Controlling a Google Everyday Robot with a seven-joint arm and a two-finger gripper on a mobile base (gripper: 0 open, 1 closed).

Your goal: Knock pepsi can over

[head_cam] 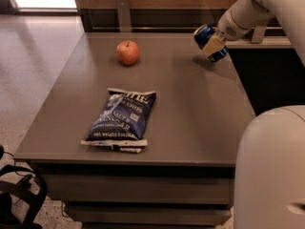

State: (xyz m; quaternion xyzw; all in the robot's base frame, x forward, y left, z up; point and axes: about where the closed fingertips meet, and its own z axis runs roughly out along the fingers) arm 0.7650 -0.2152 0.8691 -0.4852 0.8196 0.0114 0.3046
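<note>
The pepsi can point(204, 34) is dark blue with a silver top. It is at the far right of the table point(200, 104), tilted with its top toward the upper left and its lower end near the table's right edge. My gripper point(213, 46) comes in from the upper right and is shut on the can, with one tan finger point(214, 44) lying across the can's side. The can's shadow falls on the table just below it.
A red apple point(128, 52) sits at the far middle of the table. A flat dark blue chip bag point(122, 119) lies near the front centre. A wooden wall and a ledge run behind the table. A white part of my arm is at the front right.
</note>
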